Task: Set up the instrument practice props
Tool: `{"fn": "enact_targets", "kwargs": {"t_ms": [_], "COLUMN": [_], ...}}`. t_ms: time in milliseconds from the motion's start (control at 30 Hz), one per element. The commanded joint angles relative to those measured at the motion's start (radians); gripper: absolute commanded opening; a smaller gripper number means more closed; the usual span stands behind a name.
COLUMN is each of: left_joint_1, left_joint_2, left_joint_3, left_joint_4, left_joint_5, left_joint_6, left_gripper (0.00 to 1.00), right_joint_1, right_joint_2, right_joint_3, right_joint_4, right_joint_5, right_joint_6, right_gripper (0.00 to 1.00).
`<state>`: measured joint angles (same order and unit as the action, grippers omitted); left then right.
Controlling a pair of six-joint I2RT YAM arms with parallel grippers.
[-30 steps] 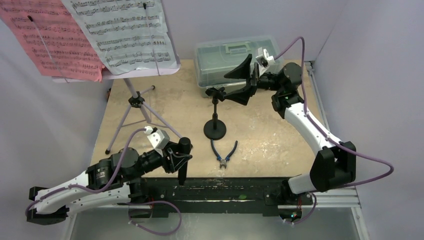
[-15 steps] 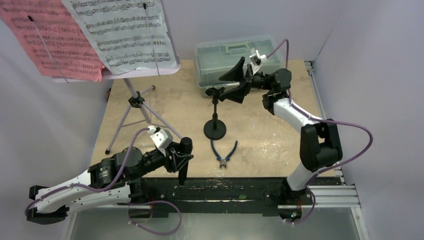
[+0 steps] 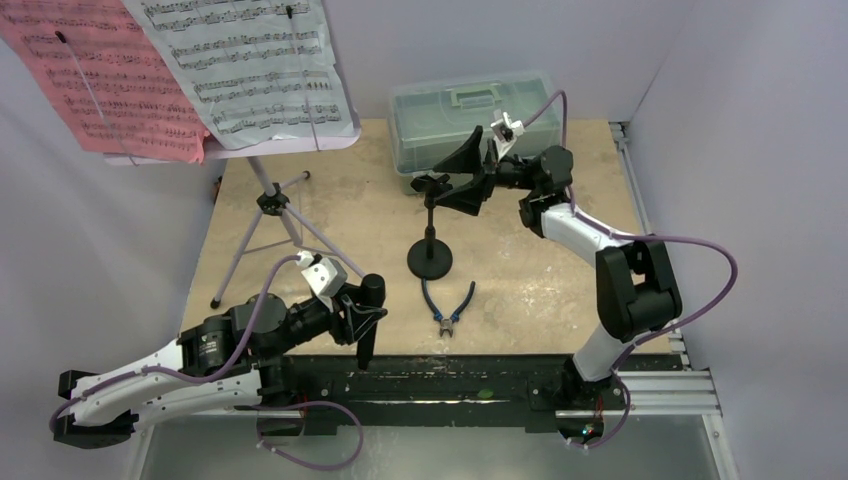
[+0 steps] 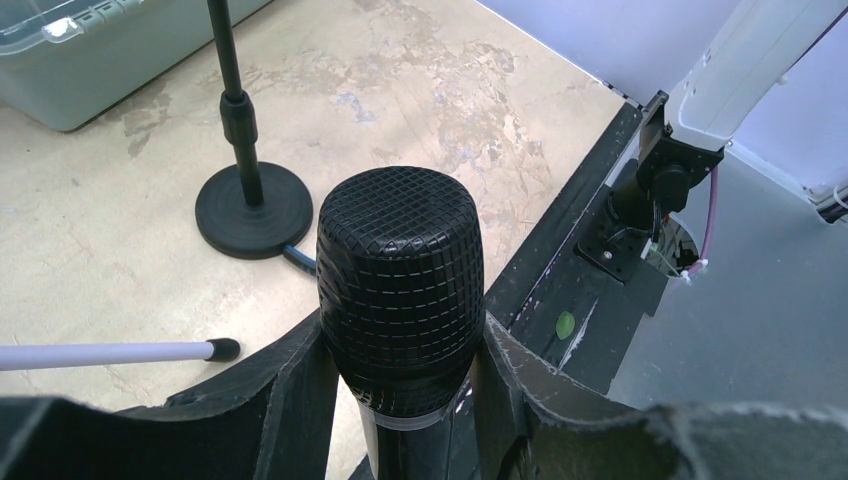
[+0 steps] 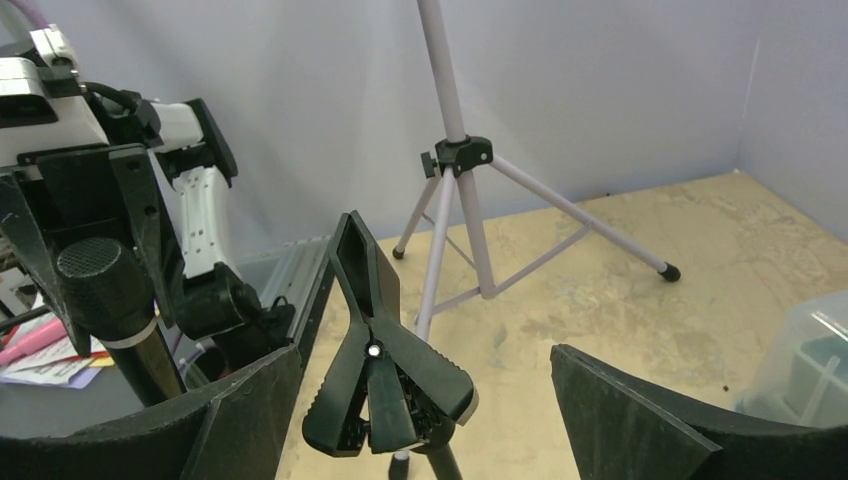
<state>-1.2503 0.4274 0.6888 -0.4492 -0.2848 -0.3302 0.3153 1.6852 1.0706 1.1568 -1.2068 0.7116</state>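
My left gripper (image 3: 362,322) is shut on the black microphone (image 3: 366,300), holding it upright near the table's front edge. Its mesh head fills the left wrist view (image 4: 400,262) between the fingers. The black round-based stand (image 3: 430,258) stands mid-table, with its spring clip (image 3: 433,183) on top. My right gripper (image 3: 462,176) is open, its jaws on either side of the clip (image 5: 385,372) without touching it. The lilac music stand (image 3: 272,200) stands at the back left and holds a pink sheet (image 3: 100,85) and a white sheet (image 3: 250,65).
The translucent green toolbox (image 3: 470,105) sits at the back, just behind my right gripper. The blue-handled pliers (image 3: 448,303) lie in front of the stand's base. The tripod legs (image 5: 470,230) spread across the left of the table.
My right gripper has moved left toward the stand's clip and its arm has folded closer in. My left gripper with the microphone has barely moved.
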Motion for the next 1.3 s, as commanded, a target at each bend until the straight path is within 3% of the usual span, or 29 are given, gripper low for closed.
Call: {"fn": "enact_targets", "kwargs": {"t_ms": [0,400,567,700,767,867,933,1100,1267], "left_joint_1": [0.002,0.002,0.002,0.002,0.002,0.002,0.002,0.002,0.002], "left_joint_2": [0.001,-0.006,-0.002,0.002,0.001,-0.004,-0.012,-0.015,0.216], "left_joint_3": [0.006,0.005,0.005,0.005,0.005,0.006,0.007,0.062,0.351], "left_joint_4": [0.053,0.053,0.053,0.053,0.053,0.052,0.051,0.107,0.136], "left_joint_5": [-0.008,-0.007,-0.007,-0.007,-0.007,-0.011,-0.015,0.0,0.109], "left_joint_6": [-0.001,-0.002,-0.001,0.0,-0.001,-0.001,-0.002,-0.002,0.166], "left_gripper": [0.0,0.0,0.0,0.0,0.0,0.0,0.0,0.0,0.0], "right_joint_1": [0.029,0.033,0.039,0.045,0.044,0.045,0.046,0.047,0.061], "right_joint_2": [-0.086,-0.074,-0.078,-0.086,-0.091,-0.107,-0.127,-0.167,-0.187], "right_joint_3": [0.013,0.014,0.017,0.007,-0.001,-0.019,-0.039,-0.062,-0.093], "right_joint_4": [-0.262,-0.24,-0.245,-0.254,-0.258,-0.265,-0.267,-0.302,-0.293], "right_joint_5": [0.058,0.033,0.033,0.039,0.046,0.055,0.072,0.094,0.13], "right_joint_6": [-0.262,-0.236,-0.236,-0.252,-0.258,-0.275,-0.289,-0.324,-0.342], "right_gripper": [0.97,0.92,0.85,0.67,0.45,0.23,0.0,0.0,0.0]}}
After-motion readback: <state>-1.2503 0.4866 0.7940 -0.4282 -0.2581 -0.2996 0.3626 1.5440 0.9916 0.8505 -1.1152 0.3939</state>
